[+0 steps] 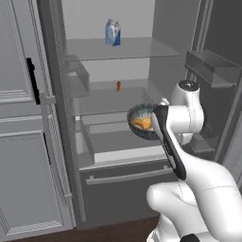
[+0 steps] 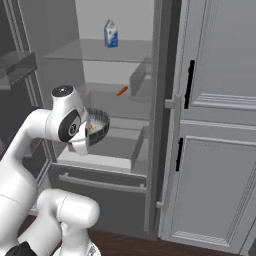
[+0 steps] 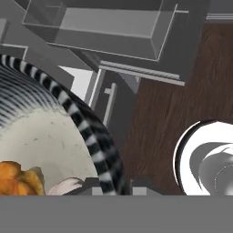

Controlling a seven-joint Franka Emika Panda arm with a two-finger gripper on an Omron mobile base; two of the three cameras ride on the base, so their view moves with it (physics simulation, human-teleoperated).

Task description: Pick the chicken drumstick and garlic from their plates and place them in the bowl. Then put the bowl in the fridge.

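The fridge (image 1: 118, 49) (image 2: 100, 52) stands open in front of me. My gripper (image 3: 116, 185) is shut on the rim of the bowl (image 3: 93, 132), dark and striped outside, pale inside. The arm holds the bowl (image 1: 137, 113) (image 2: 100, 122) in the air in front of the lower shelves, above the closed drawer (image 1: 118, 153). Inside it lie the golden chicken drumstick (image 3: 18, 179) (image 1: 142, 123) and, beside it, the pale garlic (image 3: 68, 185). The plates are out of view.
A milk carton (image 1: 112, 32) (image 2: 111, 34) stands on the top shelf; a small orange-red item (image 1: 118, 85) (image 2: 122, 90) lies on the shelf below. Door bins (image 1: 212, 66) jut from the open door. Grey cabinets (image 2: 215, 150) flank the fridge over a dark wood floor (image 3: 168, 104).
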